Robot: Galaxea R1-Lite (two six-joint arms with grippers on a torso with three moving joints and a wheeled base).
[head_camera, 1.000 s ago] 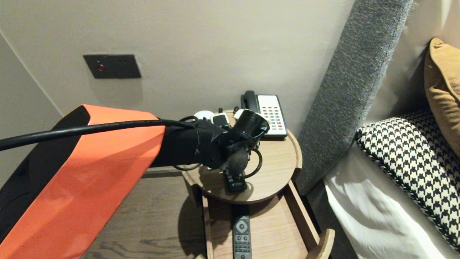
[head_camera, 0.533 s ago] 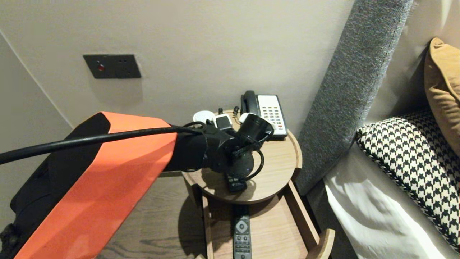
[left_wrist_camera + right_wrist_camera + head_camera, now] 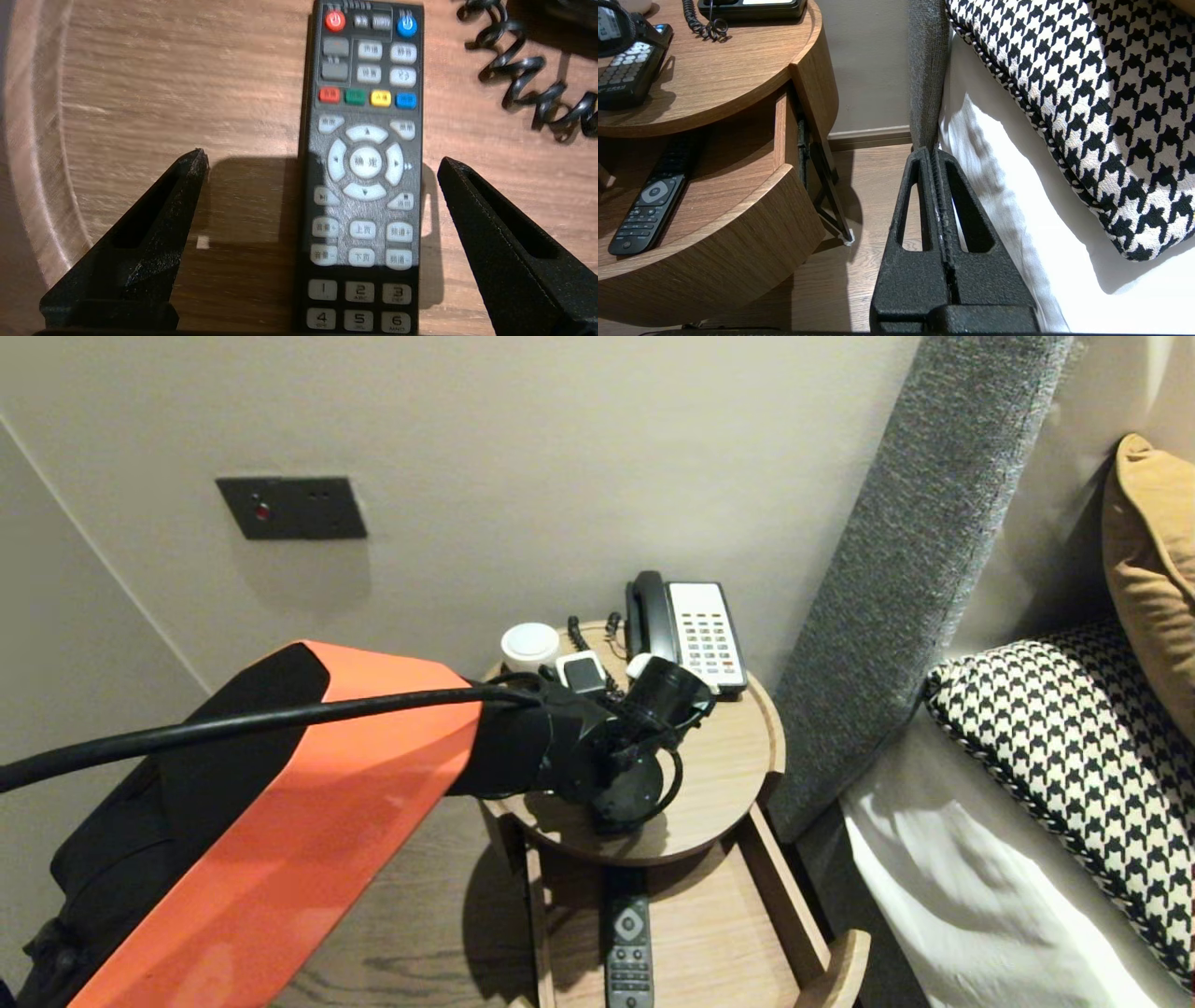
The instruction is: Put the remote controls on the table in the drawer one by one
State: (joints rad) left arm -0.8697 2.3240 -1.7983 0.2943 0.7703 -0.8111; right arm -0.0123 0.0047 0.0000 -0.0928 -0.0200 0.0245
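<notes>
Left pincer, spread wide and empty, has the remote between its fingers on the bench, the remote's near end cut off from view; right pincer is parked, closed.

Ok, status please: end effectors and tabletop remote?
Left end effector open over remote, on tabletop. Right end effector shut, parked beside bed. Coiled cord nearby, clear.

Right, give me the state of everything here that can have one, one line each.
left gripper, open, fingers either side of the tabletop remote, not touching it
tabletop remote, face up, flat on the wood, not gripped
right gripper, shut, empty, parked beside the bed
drawer, pulled open
drawer remote, face up inside the drawer
telephone, handset on its cradle
</notes>
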